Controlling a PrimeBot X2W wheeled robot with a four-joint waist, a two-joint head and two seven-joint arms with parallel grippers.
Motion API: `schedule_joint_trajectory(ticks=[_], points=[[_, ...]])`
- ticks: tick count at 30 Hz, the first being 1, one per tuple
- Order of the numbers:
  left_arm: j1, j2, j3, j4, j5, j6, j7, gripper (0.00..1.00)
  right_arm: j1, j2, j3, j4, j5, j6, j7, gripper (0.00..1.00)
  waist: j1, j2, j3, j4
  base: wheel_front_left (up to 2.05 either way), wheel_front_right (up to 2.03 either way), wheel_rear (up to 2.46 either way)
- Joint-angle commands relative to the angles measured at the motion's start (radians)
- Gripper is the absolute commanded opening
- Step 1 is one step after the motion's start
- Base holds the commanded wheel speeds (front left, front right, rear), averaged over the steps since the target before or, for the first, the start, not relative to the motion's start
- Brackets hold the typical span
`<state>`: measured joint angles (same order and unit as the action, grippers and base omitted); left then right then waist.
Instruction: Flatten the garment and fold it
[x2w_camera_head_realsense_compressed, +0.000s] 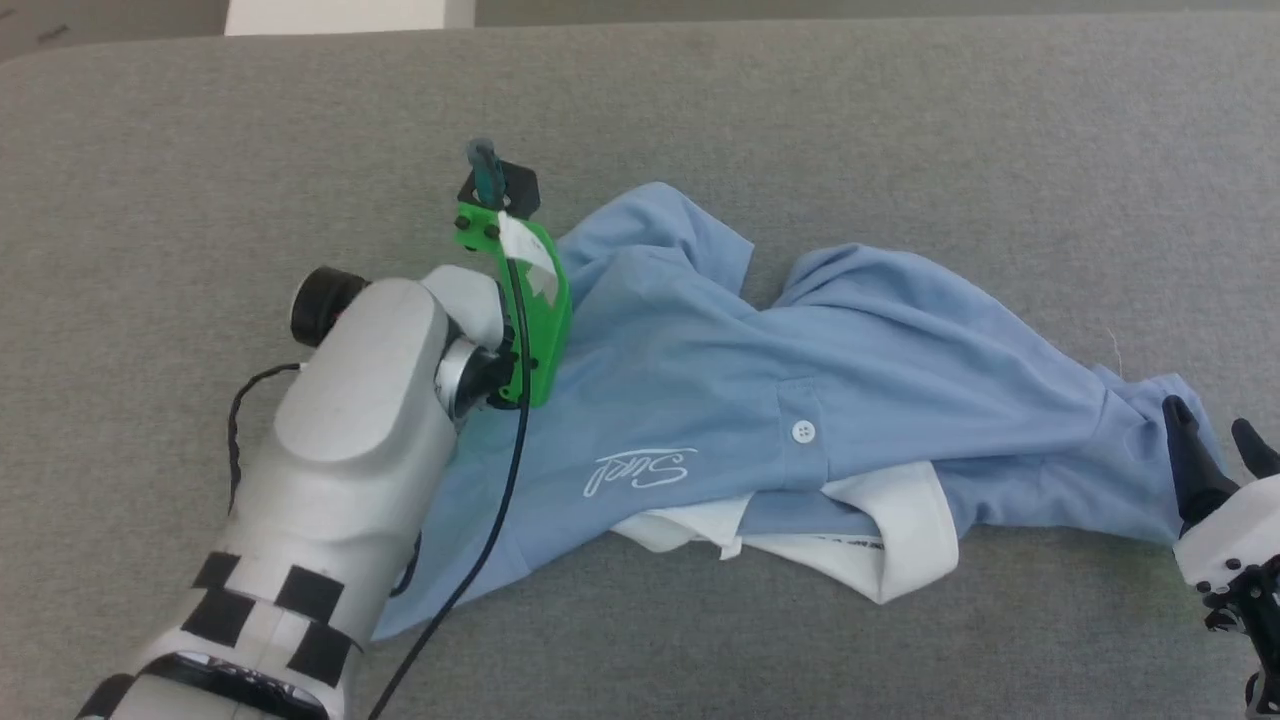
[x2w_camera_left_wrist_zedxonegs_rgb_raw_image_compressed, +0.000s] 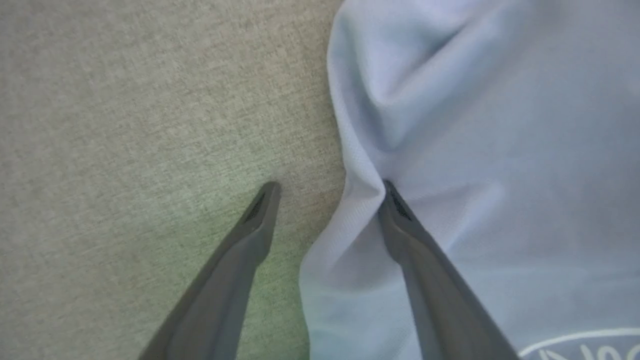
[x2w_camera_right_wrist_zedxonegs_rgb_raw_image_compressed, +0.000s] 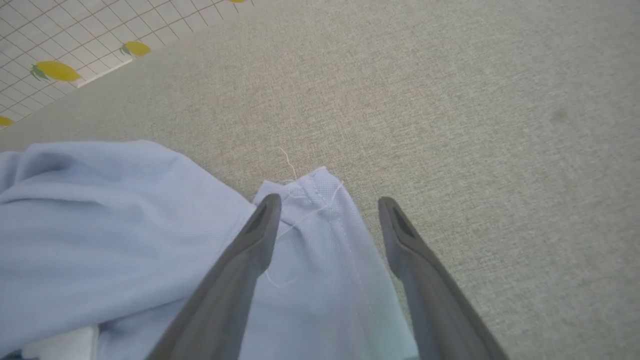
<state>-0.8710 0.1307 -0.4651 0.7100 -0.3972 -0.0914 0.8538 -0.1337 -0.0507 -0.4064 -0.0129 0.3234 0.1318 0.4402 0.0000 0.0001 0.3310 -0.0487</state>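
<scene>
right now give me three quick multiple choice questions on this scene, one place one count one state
1. Where is the right tool?
A) at the garment's left end
B) at its right end
C) far from it

2. How many buttons show in the head view?
A) one
B) three
C) none

3. How do the left tool's jaws stand?
A) shut on cloth
B) shut on nothing
C) open

B: its fingers straddle the blue corner at the far right.
A: a single white button shows to the logo's right.
C: one finger is on cloth and the other over the grey table, with a gap between them.
</scene>
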Motion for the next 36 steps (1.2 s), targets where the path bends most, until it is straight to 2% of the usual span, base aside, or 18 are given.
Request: schedule_joint_trajectory(ticks=[1,2,3,4,9,15,19,29,32,36], points=[[0.023,-0.003,-0.012,0.031,-0.011,-0.001,0.034,1.00,-0.020,0.000,0.001,0.005,0.004,-0.001,-0.010,1.00,0.0000,-0.0001,0.016,-0.014,0.00,0.00,0.00],[0.032,-0.006,-0.018,0.039,-0.019,-0.005,0.057,1.00,-0.020,0.000,0.001,0.008,0.004,-0.001,-0.013,1.00,0.0000,-0.0001,0.016,-0.015,0.00,0.00,0.00],[0.039,-0.009,-0.022,0.042,-0.027,-0.009,0.072,0.58,-0.020,0.000,0.002,0.010,0.004,-0.001,-0.015,1.00,0.0000,-0.0001,0.016,-0.015,0.00,0.00,0.00],[0.046,-0.012,-0.025,0.040,-0.038,-0.013,0.081,0.00,-0.021,0.000,0.001,0.013,0.003,-0.001,-0.017,1.00,0.0000,-0.0001,0.017,-0.014,0.00,0.00,0.00],[0.060,-0.023,-0.029,0.005,-0.084,-0.028,0.056,0.00,-0.026,0.000,0.001,0.023,-0.002,-0.001,-0.022,1.00,0.0000,-0.0001,0.013,-0.001,0.00,0.00,0.00],[0.023,-0.007,0.018,-0.046,-0.105,-0.024,-0.087,0.00,-0.034,0.000,0.015,0.037,-0.005,-0.001,-0.027,1.00,0.0000,-0.0001,0.000,0.012,0.00,0.00,0.00],[-0.030,0.031,0.055,-0.064,-0.077,0.005,-0.218,0.00,-0.038,0.000,0.025,0.043,-0.002,-0.001,-0.030,1.00,0.0000,-0.0001,0.003,0.013,0.00,0.00,0.00],[-0.152,0.169,0.154,0.002,-0.028,0.101,-0.424,0.00,-0.047,0.000,0.028,0.034,-0.002,-0.001,-0.033,1.00,0.0000,-0.0001,0.055,-0.012,0.00,0.00,0.00],[-0.162,0.190,0.189,0.028,-0.039,0.130,-0.471,0.00,-0.048,0.000,0.026,0.032,-0.001,-0.001,-0.034,1.00,0.0000,-0.0001,0.071,-0.016,0.00,0.00,0.00],[-0.148,0.187,0.206,0.079,-0.063,0.138,-0.473,0.00,-0.050,0.000,0.020,0.030,-0.001,-0.001,-0.034,1.00,0.0000,-0.0001,0.083,-0.013,0.00,0.00,0.00]])
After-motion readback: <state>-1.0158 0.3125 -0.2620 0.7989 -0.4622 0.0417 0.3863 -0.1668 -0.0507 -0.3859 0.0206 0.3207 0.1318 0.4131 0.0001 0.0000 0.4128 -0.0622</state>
